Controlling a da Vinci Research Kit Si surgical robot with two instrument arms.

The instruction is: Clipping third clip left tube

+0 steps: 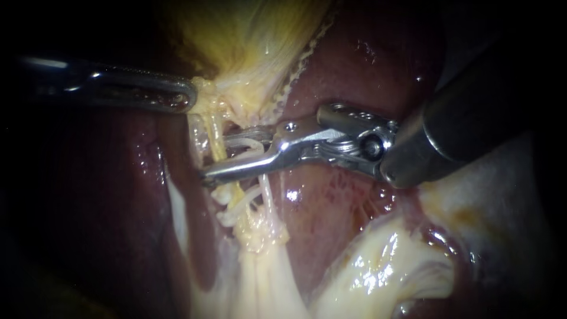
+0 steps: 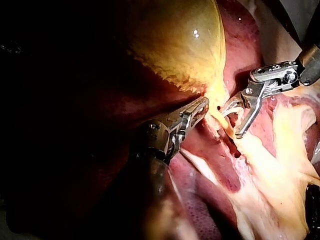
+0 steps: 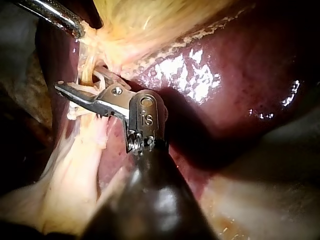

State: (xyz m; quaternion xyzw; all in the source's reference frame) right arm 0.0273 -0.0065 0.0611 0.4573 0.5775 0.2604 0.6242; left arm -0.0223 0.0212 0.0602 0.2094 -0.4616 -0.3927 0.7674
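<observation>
- Dark and bulky, the shaft of my right instrument (image 1: 214,158) fills the 2 o'clock side of the endoscope view. Its jaws point toward 9 o'clock and stand apart with a clear gap.
- The left tube (image 1: 216,149) passes through that gap. Its long axis runs from about 11 to 5 o'clock, nearly square to the jaws.
- As I judge it, closing depends on the tube sitting deep enough. The lower jaw's tip shows past it; the upper jaw's tip is harder to read.
- My left instrument (image 1: 189,97) enters from 9 o'clock, its jaws closed on the gallbladder (image 1: 248,41) neck at 12 o'clock of the tube.
- A second tube (image 1: 267,192) and pale strands lie just beside at 5 o'clock; catching them is the risk.
- The liver (image 1: 354,59) lies behind.
</observation>
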